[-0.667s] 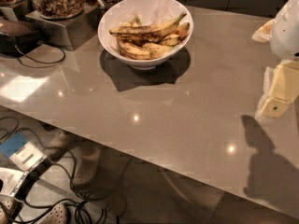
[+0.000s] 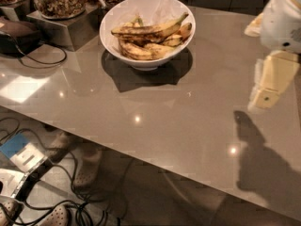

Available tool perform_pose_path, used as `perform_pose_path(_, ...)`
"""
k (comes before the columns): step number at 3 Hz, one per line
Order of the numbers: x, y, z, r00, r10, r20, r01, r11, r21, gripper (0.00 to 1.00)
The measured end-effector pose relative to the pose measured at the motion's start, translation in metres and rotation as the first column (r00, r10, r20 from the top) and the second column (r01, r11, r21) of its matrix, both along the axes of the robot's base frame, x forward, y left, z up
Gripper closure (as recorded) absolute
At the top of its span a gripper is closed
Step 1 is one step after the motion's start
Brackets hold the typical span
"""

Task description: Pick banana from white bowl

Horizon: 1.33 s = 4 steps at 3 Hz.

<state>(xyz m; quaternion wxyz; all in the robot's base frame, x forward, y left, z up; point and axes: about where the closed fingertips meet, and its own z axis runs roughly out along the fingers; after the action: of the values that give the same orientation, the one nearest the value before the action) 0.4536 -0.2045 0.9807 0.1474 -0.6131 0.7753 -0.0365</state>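
Grey table (image 2: 141, 121): fills most of the view. White bowl (image 2: 146, 63): stands on the table at 12 o'clock, well apart from my gripper. My gripper (image 2: 270, 86): hangs above the table at 3 o'clock; I cannot tell whether it is open or closed. Banana (image 2: 146, 30): brown-streaked, lies across the pile inside the white bowl, stem pointing to 2 o'clock.

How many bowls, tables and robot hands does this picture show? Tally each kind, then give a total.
Bowls: 1, the white bowl
Tables: 1, the table
Robot hands: 1, the hand, at the right above the table
Total: 3
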Motion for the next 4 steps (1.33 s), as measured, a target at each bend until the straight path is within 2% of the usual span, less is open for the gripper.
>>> perform_pose_path(1, 0.023, 0.013, 0.005, 0.9995, 0.027, -0.019, -0.028, 0.999, -0.038, 0.0)
perform_pose_path(2, 0.049, 0.028, 0.005, 0.9988, 0.045, -0.018, -0.046, 0.996, -0.074, 0.0)
perform_pose_path(3, 0.055, 0.032, 0.007, 0.9987, 0.05, 0.007, -0.049, 0.997, -0.067, 0.0)
perform_pose_path(4, 0.066, 0.041, 0.014, 0.9972, 0.067, 0.034, -0.067, 0.997, -0.025, 0.0)
